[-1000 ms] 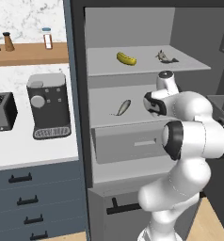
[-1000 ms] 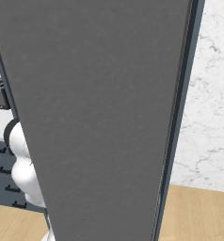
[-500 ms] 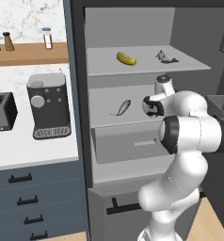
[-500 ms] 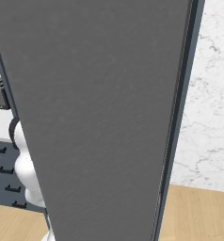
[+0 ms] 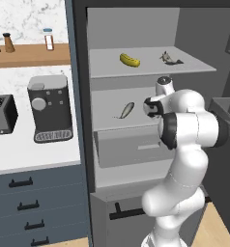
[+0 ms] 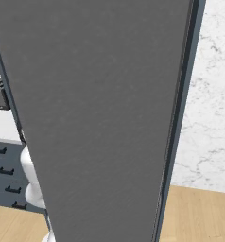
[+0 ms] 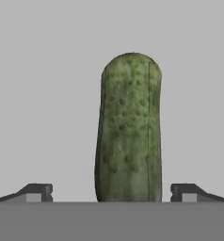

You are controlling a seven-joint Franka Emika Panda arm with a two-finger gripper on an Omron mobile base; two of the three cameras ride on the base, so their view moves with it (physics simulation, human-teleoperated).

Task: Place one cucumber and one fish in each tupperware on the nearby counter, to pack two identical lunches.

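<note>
Gripper [image 7: 112,192] spread wide, straddling dark green cucumber [image 7: 129,127] lying on grey fridge shelf [image 7: 48,94], lined up lengthwise for pinch. Nothing held yet. Yellow-green cucumber [image 5: 129,60] and fish [image 5: 170,59] wait on top shelf, second fish [image 5: 126,110] below.

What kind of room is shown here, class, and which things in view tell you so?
Most likely a kitchen: a coffee machine and toaster stand on a white counter over drawers, beside an open fridge with food on its shelves.
</note>
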